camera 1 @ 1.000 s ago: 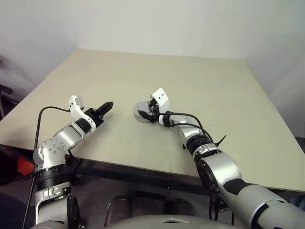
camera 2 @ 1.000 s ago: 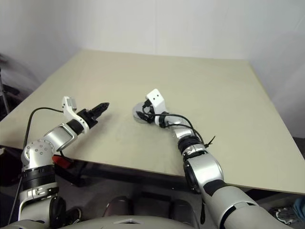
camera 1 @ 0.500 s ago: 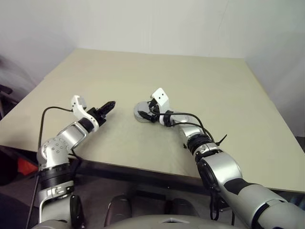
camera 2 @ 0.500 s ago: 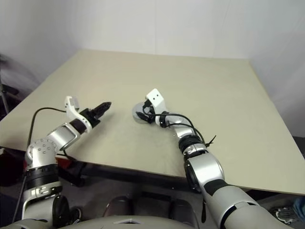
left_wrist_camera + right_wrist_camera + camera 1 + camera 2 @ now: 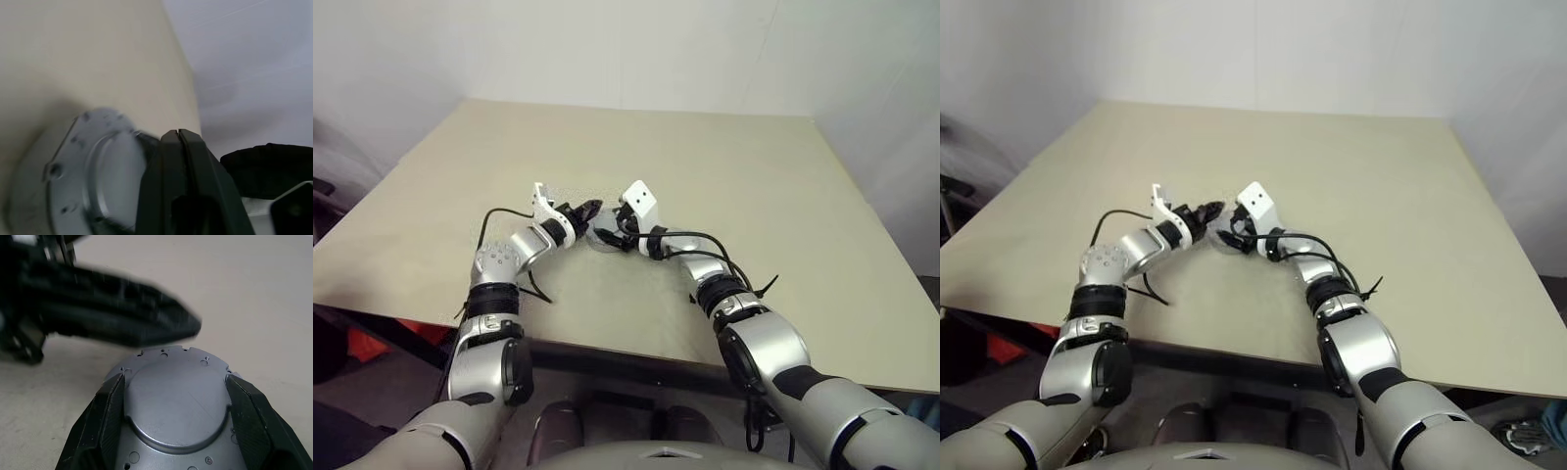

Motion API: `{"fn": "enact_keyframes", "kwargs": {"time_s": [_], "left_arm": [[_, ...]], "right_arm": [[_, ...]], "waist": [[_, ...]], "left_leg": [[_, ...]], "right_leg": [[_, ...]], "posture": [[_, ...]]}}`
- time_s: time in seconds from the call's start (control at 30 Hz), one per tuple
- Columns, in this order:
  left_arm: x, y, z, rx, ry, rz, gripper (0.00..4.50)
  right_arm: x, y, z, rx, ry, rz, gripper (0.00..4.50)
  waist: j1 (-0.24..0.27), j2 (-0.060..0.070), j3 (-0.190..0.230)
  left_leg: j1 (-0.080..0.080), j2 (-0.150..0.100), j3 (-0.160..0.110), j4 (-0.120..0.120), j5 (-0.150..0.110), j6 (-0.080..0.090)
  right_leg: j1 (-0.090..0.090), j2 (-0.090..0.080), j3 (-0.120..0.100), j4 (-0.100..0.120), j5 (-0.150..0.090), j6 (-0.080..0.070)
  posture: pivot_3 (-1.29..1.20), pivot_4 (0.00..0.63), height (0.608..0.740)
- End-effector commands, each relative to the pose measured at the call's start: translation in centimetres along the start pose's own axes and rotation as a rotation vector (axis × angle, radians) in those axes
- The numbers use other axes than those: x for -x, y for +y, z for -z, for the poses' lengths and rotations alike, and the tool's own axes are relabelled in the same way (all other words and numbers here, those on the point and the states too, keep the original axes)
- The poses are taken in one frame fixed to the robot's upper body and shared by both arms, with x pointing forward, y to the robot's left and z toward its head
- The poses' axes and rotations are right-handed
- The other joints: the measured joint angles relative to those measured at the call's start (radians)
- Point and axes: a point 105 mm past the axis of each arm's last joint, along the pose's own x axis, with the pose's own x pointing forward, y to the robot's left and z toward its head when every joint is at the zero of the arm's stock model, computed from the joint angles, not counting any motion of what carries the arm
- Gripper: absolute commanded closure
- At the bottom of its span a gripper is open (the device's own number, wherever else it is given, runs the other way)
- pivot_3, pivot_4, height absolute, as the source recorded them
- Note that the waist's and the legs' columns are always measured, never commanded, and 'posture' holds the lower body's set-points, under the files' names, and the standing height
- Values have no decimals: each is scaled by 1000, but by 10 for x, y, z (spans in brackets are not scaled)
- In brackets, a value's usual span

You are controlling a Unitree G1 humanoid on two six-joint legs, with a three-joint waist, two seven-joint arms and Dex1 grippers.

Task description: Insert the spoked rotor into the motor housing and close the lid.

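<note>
A wide beige table has bare surface on every side of the work, its edges well away. Near the table's middle sits the grey lid, gripped at its rim between the right gripper's widely spread fingers. The left gripper, fingers pressed together and empty, hovers just over the lid's edge. Whatever lies under the lid is hidden; the left gripper appears blurred.

Left gripper fingers together; right gripper fingers spread wide.

No legible txt or labels.
</note>
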Motion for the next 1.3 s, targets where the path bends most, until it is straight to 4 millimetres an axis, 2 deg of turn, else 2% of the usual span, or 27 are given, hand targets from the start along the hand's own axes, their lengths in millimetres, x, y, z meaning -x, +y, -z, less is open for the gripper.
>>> {"fn": "enact_keyframes", "kwargs": {"time_s": [0.03,0.23,0.47,0.53,0.6,0.67,0.93,1.17,1.23,1.3], "left_arm": [[-3,0,-3,-44,17,-39,4483],[0,22,4,-26,50,-156,4483],[1,17,5,26,70,-138,4483],[1,13,6,26,83,-123,4500],[1,11,7,25,90,-118,4500],[1,11,7,27,91,-118,4500],[0,8,9,35,108,-103,4500],[-1,5,9,29,111,-88,4500],[-1,5,9,29,112,-87,4500],[-1,5,9,23,117,-85,4500]], "right_arm": [[10,-4,32,-40,118,28,1289],[10,-6,31,-58,116,47,1289],[9,-2,26,-117,97,3,1289],[9,1,21,-106,82,-34,542],[9,2,18,-80,75,-46,12],[9,-1,17,-55,76,-25,12],[11,-5,-18,-80,-93,-41,12],[32,-48,-57,-203,-253,97,12],[43,-63,-67,-301,-292,139,12],[52,-77,-68,-399,-276,182,12]], "waist": [[0,0,0],[1,0,0],[1,1,0],[2,1,0],[2,0,0],[2,0,0],[2,0,0],[4,0,1],[5,0,1],[6,0,1]], "left_leg": [[0,0,0,0,0,0],[1,0,0,0,0,0],[3,0,0,-1,0,0],[2,0,0,-1,0,0],[1,0,0,-1,0,0],[0,0,0,-2,0,0],[-2,0,0,-5,-1,1],[-11,0,0,-6,-1,1],[-14,0,0,-5,0,2],[-16,0,0,-5,0,3]], "right_leg": [[0,0,0,0,0,0],[1,0,0,0,0,0],[2,0,0,0,0,0],[2,0,0,-1,0,0],[2,0,0,-2,0,0],[1,0,0,-3,0,0],[0,0,-1,-4,0,-5],[-7,0,-2,-6,1,-6],[-10,0,-2,-6,1,-6],[-12,0,-3,-5,1,-7]], "posture": [[0,0,740],[0,0,740],[0,0,740],[0,0,740],[0,0,740],[0,0,740],[0,0,740],[0,0,740],[0,0,740],[0,0,740]]}}
